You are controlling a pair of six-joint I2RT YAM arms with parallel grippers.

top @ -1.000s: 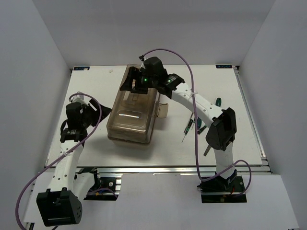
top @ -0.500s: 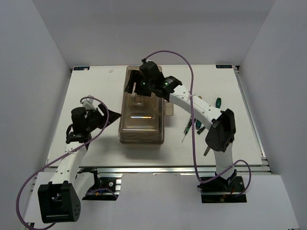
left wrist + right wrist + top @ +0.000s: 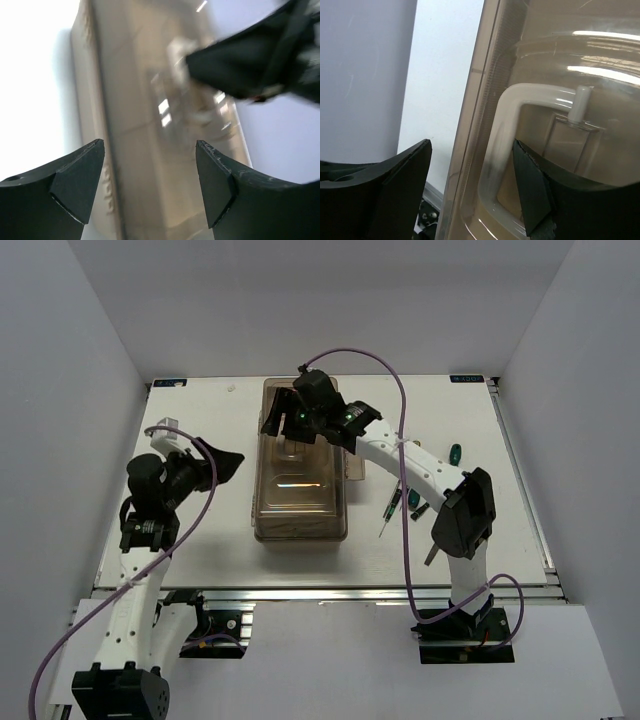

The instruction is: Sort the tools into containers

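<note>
From above, the rectangular toolbox with its smoky translucent brown lid (image 3: pixel 300 495) sits closed near the middle of the white surface (image 3: pixel 200 540), its long side running away from the arms. The right arm reaches across to the far end of the box, and the right tool (image 3: pixel 290 425) hangs over the lid there. The left tool (image 3: pixel 232 462) points toward the box from the left side, near it but not touching. To the right of the box, a slim screwdriver with a dark shaft (image 3: pixel 388 512) lies loose on the surface. A green handle (image 3: pixel 415 502) is just beside it, and another green handle (image 3: pixel 455 451) shows farther right, past the right arm. A dark, thin piece (image 3: pixel 430 554) lies near the right arm's base, too small to name.

From the left wrist, the left tool (image 3: pixel 150 145) has its two dark fingers (image 3: pixel 75 185) spread wide with nothing between them. Beyond them the brown toolbox (image 3: pixel 140 100) is blurred, and the other arm is a dark shape over its far end.

From the right wrist, the right tool (image 3: pixel 471 145) also stands open, its fingers (image 3: pixel 535 195) well apart. The pale, clear loop handle of the lid (image 3: pixel 495 150) lies below the gap, close to the right-hand finger. The other finger is over the lid's edge and the white surface (image 3: pixel 440 75). No finger is clearly pressing on the handle.
</note>
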